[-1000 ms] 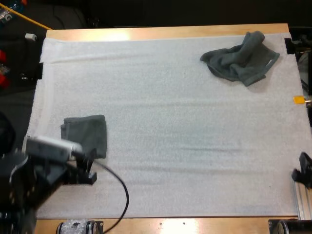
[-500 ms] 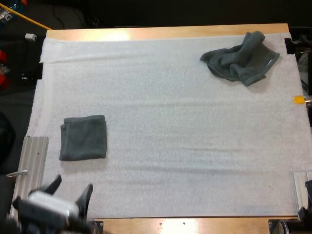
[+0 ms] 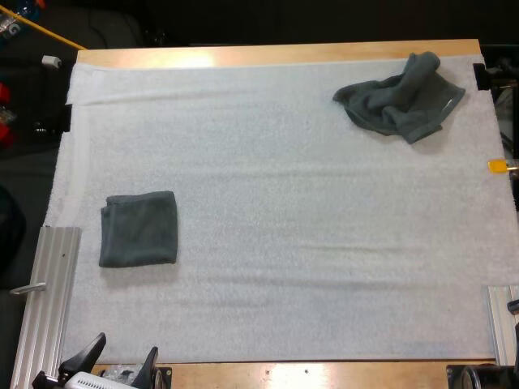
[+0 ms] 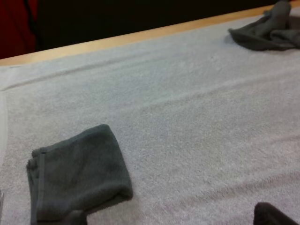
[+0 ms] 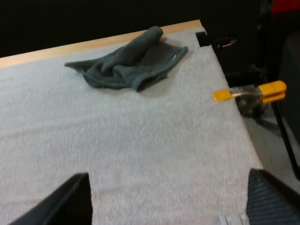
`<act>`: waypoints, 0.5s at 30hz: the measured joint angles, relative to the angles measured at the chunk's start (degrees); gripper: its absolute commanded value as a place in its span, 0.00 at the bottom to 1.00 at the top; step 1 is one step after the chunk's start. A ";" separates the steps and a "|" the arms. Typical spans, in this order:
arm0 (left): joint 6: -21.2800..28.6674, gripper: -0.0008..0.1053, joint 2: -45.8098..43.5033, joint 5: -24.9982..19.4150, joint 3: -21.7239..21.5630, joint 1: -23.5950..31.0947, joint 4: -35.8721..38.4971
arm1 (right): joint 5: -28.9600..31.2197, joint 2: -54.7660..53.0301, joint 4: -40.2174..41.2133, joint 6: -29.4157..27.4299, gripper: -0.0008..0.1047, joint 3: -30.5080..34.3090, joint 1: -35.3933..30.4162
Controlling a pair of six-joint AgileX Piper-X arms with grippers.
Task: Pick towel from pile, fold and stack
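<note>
The folded towel (image 3: 139,229) and crumpled towel (image 3: 401,96) are matt cloth, the mat (image 3: 284,203) fuzzy, the table (image 3: 276,53) smooth wood.

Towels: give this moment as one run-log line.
folded towel: flat, left on mat | crumpled towel: far right corner | left gripper: open, near edge | right gripper: open, empty
</note>
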 measured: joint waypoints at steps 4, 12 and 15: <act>0.23 0.63 0.00 -0.37 0.90 0.00 0.00 | 0.00 -0.69 0.19 0.00 0.63 0.00 0.00; 0.45 0.63 0.00 -0.48 3.46 0.00 -3.86 | 0.20 -0.69 -5.27 -0.93 0.63 1.24 0.00; 0.45 0.63 0.00 -0.48 4.53 0.00 -7.79 | 0.20 -0.69 -10.54 -1.20 0.63 3.72 0.00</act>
